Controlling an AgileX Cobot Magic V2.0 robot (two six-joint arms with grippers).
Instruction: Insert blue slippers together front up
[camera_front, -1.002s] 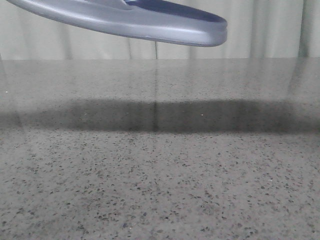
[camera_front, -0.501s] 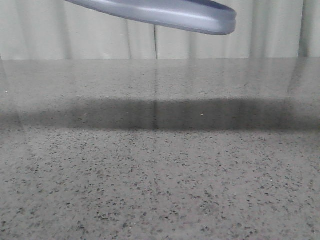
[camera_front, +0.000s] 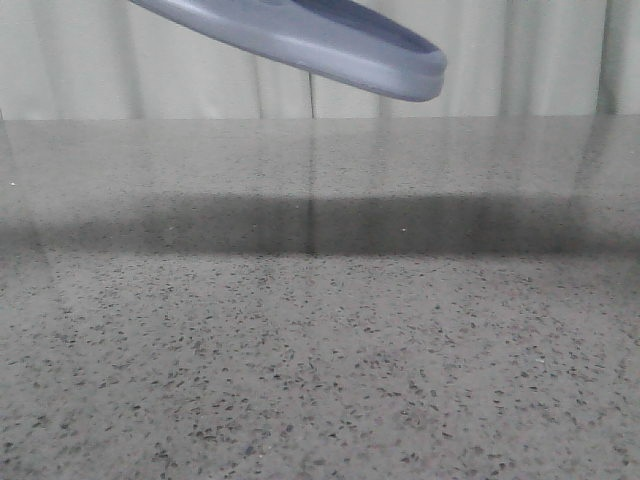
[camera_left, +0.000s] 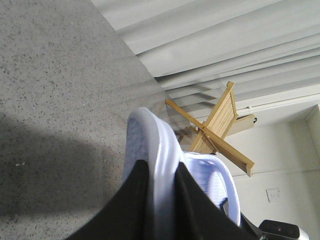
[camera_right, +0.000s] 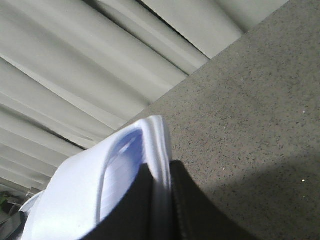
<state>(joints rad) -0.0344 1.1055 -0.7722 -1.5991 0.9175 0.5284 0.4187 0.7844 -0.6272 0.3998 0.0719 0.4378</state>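
High over the desk (camera_front: 320, 350), one of the blue slippers (camera_front: 330, 45) lies long-axis across the front view, its rounded end tipped down to the right, the other end cut off. Only the wrist views show grips: left fingers (camera_left: 187, 200) pinch one slipper's (camera_left: 155, 150) edge. Right fingers (camera_right: 192, 200) pinch the other's (camera_right: 100, 190).

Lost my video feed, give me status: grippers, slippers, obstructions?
Left gripper shut on a blue slipper. Right gripper shut on the other slipper. Both slippers airborne above table. No obstruction visible.
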